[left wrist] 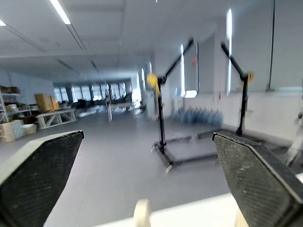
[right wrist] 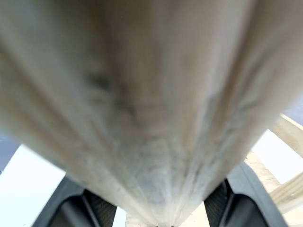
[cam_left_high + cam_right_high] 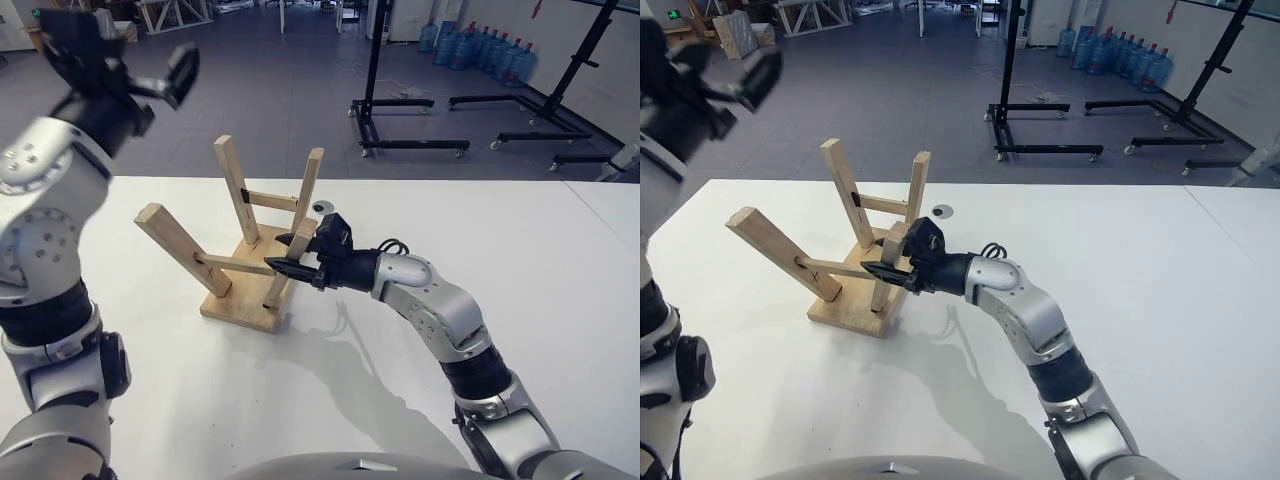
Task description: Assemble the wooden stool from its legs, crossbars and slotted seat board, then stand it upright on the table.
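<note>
The wooden stool lies upside down on the white table [image 3: 560, 260], its seat board [image 3: 240, 305] flat and its legs pointing up. The two far legs [image 3: 237, 190] are joined by a crossbar [image 3: 272, 201]. A second crossbar [image 3: 235, 265] runs from the tilted near-left leg [image 3: 182, 248] to the near-right leg [image 3: 278, 288]. My right gripper [image 3: 293, 256] is shut on that near-right leg, one finger on each side; the leg [image 2: 151, 94] looms right in front of the right wrist camera above the dark fingers [image 2: 94, 205]. My left gripper [image 3: 140, 65] is held high above the table's left side, open and empty, with its pads [image 1: 258, 175] wide apart.
A small round grey disc [image 3: 320, 208] lies on the table just behind the stool. Black metal stands [image 3: 410, 125] and water bottles [image 3: 490, 50] are on the floor beyond the far edge. The table's right half and front are bare.
</note>
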You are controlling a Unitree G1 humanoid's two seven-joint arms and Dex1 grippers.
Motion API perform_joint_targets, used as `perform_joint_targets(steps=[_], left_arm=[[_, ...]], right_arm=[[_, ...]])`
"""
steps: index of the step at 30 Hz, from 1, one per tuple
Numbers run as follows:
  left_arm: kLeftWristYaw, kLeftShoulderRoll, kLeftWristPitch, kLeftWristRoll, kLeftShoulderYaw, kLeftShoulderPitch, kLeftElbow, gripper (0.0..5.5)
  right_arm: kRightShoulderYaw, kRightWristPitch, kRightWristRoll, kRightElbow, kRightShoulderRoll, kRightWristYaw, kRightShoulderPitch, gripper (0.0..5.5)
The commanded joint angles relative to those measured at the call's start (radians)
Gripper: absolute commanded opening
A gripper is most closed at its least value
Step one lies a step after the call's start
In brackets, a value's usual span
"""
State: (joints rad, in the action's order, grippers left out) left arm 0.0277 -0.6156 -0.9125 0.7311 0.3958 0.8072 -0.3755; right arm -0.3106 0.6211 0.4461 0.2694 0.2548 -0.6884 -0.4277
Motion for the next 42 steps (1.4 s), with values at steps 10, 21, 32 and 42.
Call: perform_joint_targets(steps=[10, 21, 32, 42], left_arm=[[0.046, -0.011, 0.018, 0.037, 0.186, -0.164, 0.083, 5.00], [0.230, 0.143, 0.135, 0.073, 0.194, -0.607, 0.028, 5.00], [0.171, 0.025, 0.170, 0.156, 0.248, -0.384, 0.037, 5.00], [0.199, -0.212, 0.145, -0.188, -0.306, -0.215, -0.113, 5.00]], right_arm=[[-0.092, -0.012, -0.099, -0.002, 0.213, -0.086, 0.074, 2.05], [-0.040, -0.075, -0.094, 0.000, 0.283, -0.123, 0.096, 2.05], [-0.027, -0.048, -0.087, -0.006, 0.235, -0.080, 0.074, 2.05], [-0.093, 0.015, -0.179, -0.151, 0.030, 0.111, -0.081, 2.05]])
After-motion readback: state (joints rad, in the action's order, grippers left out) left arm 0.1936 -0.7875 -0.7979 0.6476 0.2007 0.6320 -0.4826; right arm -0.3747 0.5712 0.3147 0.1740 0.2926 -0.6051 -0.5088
